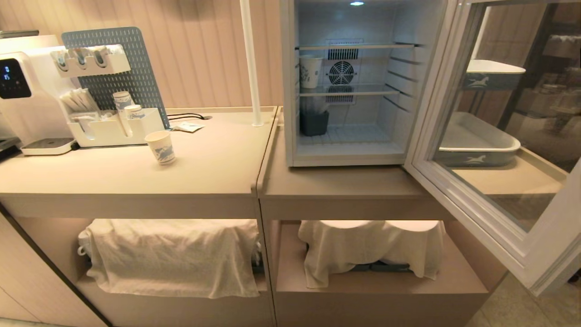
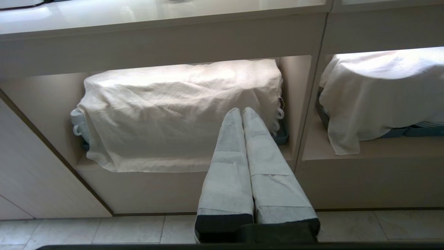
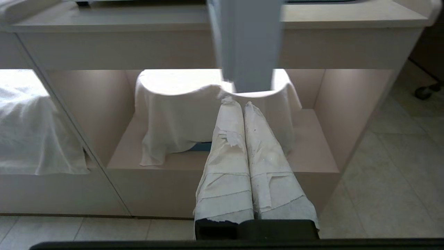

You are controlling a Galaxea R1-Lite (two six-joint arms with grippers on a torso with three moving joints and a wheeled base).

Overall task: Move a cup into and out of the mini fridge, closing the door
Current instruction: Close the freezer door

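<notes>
The paper cup [image 1: 160,146] stands alone on the counter [image 1: 213,168], well left of the mini fridge [image 1: 349,86], whose door [image 1: 504,150] hangs wide open, seemingly ready for loading. Both the left gripper [image 2: 241,111] and the right gripper [image 3: 238,102] are low before the cloth-covered shelves, jaws pressed together and empty, both moving.

white coffee machine [image 1: 27,91], cloth-draped crockery [image 1: 168,254] under the counter [image 1: 218,172]

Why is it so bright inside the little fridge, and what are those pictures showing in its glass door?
Head view: a small lamp in the ceiling of the mini fridge lights its white walls, and the tinted glass of the open door shows white trays and faint reflections. Left wrist view: light under the counter glares on a white cloth.
</notes>
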